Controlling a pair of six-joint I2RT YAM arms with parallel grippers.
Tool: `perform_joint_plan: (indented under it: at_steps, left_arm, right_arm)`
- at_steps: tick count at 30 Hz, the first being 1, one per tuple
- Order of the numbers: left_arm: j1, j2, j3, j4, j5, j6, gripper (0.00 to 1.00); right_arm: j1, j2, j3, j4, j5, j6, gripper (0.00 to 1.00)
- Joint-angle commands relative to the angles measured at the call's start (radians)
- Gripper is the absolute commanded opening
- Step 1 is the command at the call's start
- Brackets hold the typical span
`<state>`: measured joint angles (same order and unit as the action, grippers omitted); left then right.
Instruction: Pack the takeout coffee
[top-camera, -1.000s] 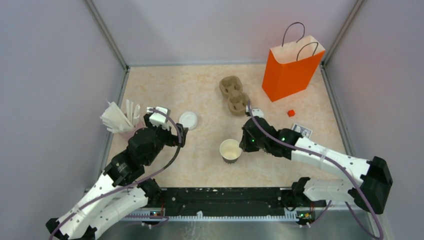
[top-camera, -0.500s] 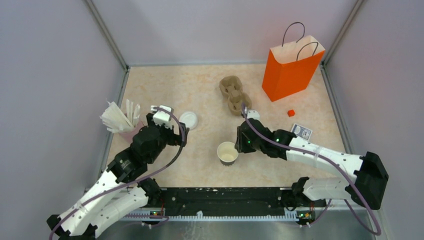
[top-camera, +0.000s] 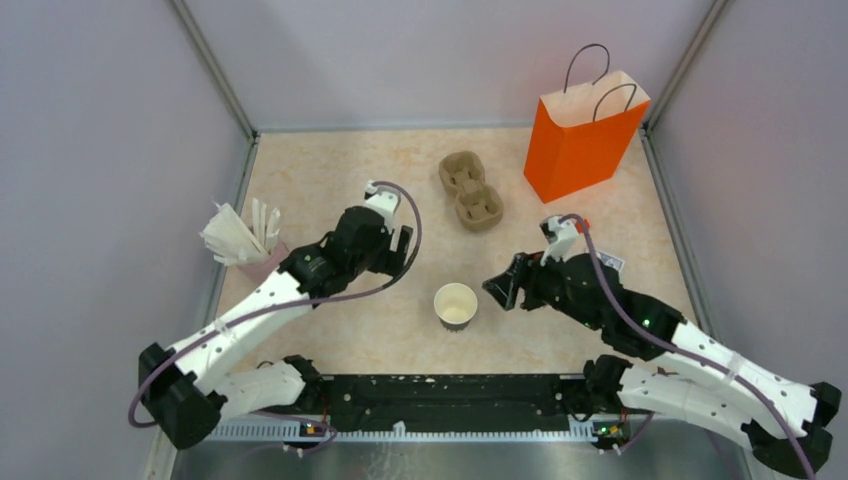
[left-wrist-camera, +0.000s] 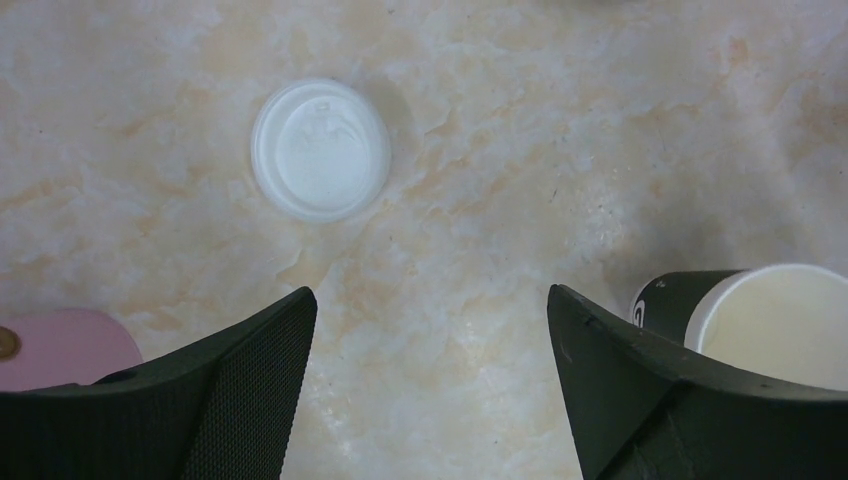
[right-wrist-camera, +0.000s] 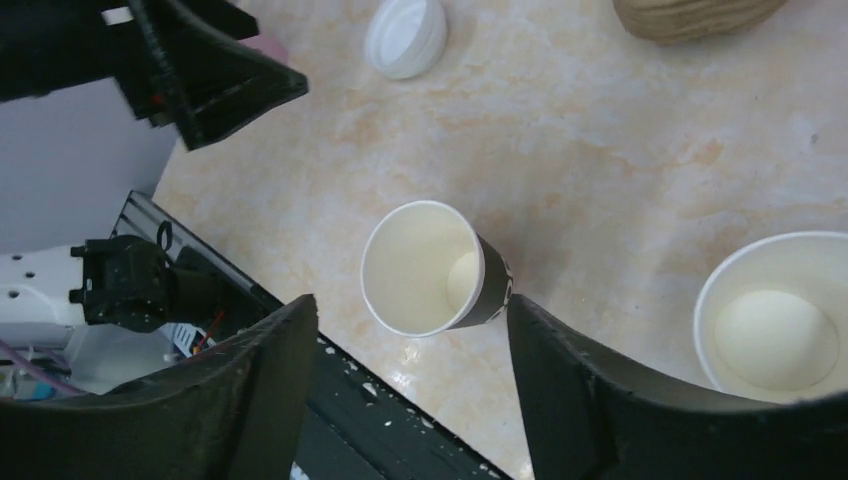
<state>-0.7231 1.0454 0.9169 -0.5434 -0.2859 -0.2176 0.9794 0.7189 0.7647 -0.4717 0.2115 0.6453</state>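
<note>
A: Left claw (left-wrist-camera: 430, 300)?
B: Spread wide, nothing held. Hanging over the table (left-wrist-camera: 560, 130), pointing down.
A: Ahead of it?
B: Lid (left-wrist-camera: 321, 150), flat on the table, beyond the fingertips, nearer one finger than the other, touching neither.
A: Cup (top-camera: 456, 305)?
B: Upright, mouth open, lid off. Off to the side of the left claw, close by its other finger in the wrist view. From above, clearly apart from it.
A: Right claw (right-wrist-camera: 412, 300)?
B: Fingers wide apart too, empty. Aimed at the cup. Cup just ahead of the gap between the fingers, not inside it, not gripped.
A: Anything else around?
B: Tray (top-camera: 470, 188) farther out, beyond both claws and roughly between them. Bag (top-camera: 583, 135) standing well beyond the right claw, toward the far right corner. Pink holder (top-camera: 258, 262) of white sticks off to the outer side of the left claw, well apart.
</note>
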Motion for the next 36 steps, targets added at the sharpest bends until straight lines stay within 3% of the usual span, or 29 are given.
perform_joint_plan:
  at_steps: [1,10,13,21,36]
  left_arm:
    - [0.078,0.116,0.123,0.01,0.091,0.004,0.88]
    - [0.294,0.321,0.18,0.106,0.336,0.066,0.76]
    - [0.313,0.389,0.183,0.117,0.335,0.078,0.67]
    - [0.328,0.572,0.274,0.077,0.417,0.093,0.53]
    - [0.329,0.686,0.312,0.104,0.396,0.103,0.4]
  right_arm:
    - [0.008,-0.144,-0.072,0.099,-0.024,-0.058,0.74]
    - [0.007,-0.264,-0.104,0.03,0.014,-0.062,0.8]
    - [0.008,-0.275,-0.106,0.007,0.02,-0.063,0.8]
    - [0.007,-0.289,-0.117,-0.023,0.039,-0.071,0.79]
    - [0.008,-0.289,-0.123,-0.066,0.043,-0.059,0.78]
